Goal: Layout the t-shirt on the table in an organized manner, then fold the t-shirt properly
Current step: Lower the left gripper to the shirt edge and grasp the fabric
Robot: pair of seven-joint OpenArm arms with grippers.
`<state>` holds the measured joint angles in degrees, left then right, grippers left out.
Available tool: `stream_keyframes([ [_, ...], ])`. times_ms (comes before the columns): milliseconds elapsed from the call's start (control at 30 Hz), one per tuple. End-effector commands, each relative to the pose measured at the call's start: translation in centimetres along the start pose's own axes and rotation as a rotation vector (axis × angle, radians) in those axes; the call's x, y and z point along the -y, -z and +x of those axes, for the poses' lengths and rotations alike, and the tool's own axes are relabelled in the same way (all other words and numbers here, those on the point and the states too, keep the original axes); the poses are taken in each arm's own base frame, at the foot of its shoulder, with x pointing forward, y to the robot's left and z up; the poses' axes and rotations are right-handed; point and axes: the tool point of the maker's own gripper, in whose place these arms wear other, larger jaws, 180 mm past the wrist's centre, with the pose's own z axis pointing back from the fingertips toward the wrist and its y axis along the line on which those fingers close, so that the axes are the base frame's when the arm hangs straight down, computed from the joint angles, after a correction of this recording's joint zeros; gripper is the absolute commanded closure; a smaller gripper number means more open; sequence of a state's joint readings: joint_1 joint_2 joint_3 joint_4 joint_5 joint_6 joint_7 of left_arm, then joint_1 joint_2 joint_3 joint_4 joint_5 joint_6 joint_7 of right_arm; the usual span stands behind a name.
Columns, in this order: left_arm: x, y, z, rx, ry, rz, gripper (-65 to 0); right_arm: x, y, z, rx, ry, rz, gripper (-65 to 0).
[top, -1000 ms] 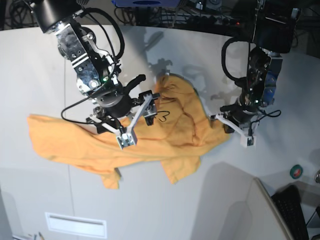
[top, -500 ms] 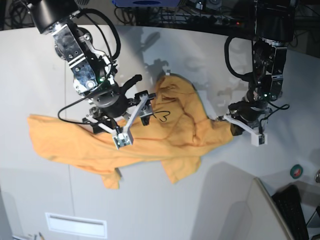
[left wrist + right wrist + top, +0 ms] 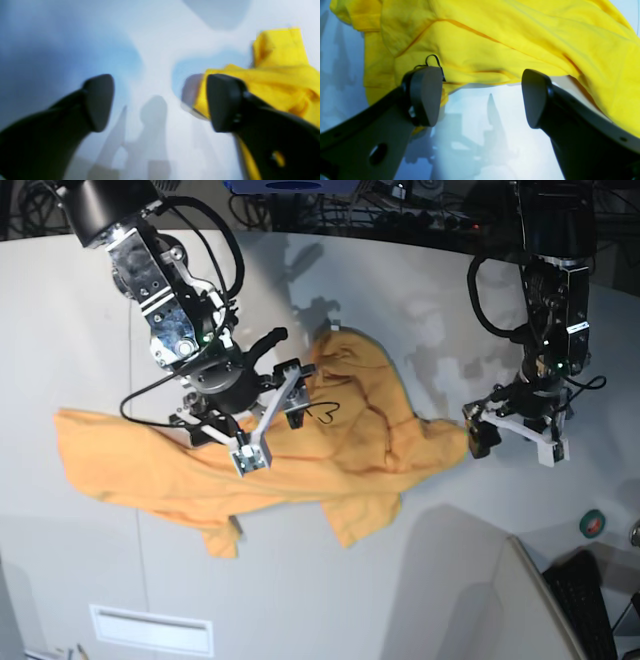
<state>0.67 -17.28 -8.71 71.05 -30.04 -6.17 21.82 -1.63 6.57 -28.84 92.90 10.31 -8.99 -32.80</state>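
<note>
across the middle of the pale desk [image 3: 400, 600] the orange t-shirt [image 3: 330, 450] lies crumpled and stretched sideways, one end reaching far toward the base view's left, the other ending in a bunched corner on that view's right, with a black heart outline [image 3: 327, 412] showing near its upper middle. the left end effector [image 3: 515, 435] sits just beside that bunched corner with its jaws spread wide and nothing between them; the wrist view shows only bare desk in the gap and cloth off to one side. the right end effector [image 3: 270, 415] hovers over the shirt's middle, jaws also wide apart and holding nothing, bare desk showing between its fingertips [image 3: 423, 96] in its wrist view, apparently through a gap below the cloth's edge. the main risk, as i judge it, is that the layout stays untidy: the body is twisted and a sleeve or hem is tucked under along the lower edge, so a pinch on a single bunched fold could drag several layers together and deepen the wrinkles. a grab at the corner could also close on bare desk and miss, since the cloth lies beside the jaws rather than between them. pulling with only one arm could slide the whole shirt instead of spreading it.
</note>
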Motion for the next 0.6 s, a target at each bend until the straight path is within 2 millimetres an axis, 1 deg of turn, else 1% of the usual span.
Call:
stream_keyframes([
  [0, 0.9, 0.3, 1.4, 0.037, 0.005, -0.038, -60.4, 0.1, -0.2, 1.7, 0.054, -0.004, -0.003, -44.6],
  [33, 1.5, 0.7, 1.3, 0.031, 0.004, -0.060, -61.1, 0.1, -0.2, 1.7, 0.054, -0.004, -0.003, -44.6],
  [133, 2.4, 2.0, 0.0, -0.009, -0.031, -0.091, -60.7, 0.1, -0.2, 1.6, 0.052, -0.004, -0.003, -44.6],
  [200, 3.0, 2.5, -0.5, -0.025, -0.036, -0.118, -60.7, -0.1, -0.2, 1.1, 0.042, 0.000, 0.000, -44.6],
  [233, 3.7, 2.7, -0.6, -0.026, -0.043, -0.137, -60.7, -0.1, -0.3, 0.9, 0.038, 0.001, 0.001, -44.6],
  [267, 4.2, 2.8, -0.7, -0.027, -0.049, -0.148, -60.4, -0.2, -0.3, 0.8, 0.038, 0.002, 0.001, -44.6],
  [300, 4.6, 2.9, -0.8, -0.028, -0.054, -0.156, -57.9, -0.2, -0.3, 0.8, 0.038, 0.002, 0.001, -44.6],
  [333, 4.6, 2.9, -0.9, -0.029, -0.054, -0.156, -54.5, -0.2, -0.3, 0.7, 0.035, 0.003, 0.002, -44.6],
  [400, 5.1, 3.1, -0.5, -0.025, -0.056, -0.165, -44.1, -0.2, -0.4, 0.2, 0.025, 0.007, 0.000, -44.6],
  [467, 6.2, 3.5, -1.2, -0.044, -0.055, -0.184, -31.1, -0.1, -0.4, -0.2, 0.019, 0.008, 0.000, -44.6],
  [567, 7.5, 3.8, -2.3, -0.081, -0.020, -0.211, -15.0, -0.1, -0.5, -0.4, 0.014, 0.007, -0.001, -44.6],
])
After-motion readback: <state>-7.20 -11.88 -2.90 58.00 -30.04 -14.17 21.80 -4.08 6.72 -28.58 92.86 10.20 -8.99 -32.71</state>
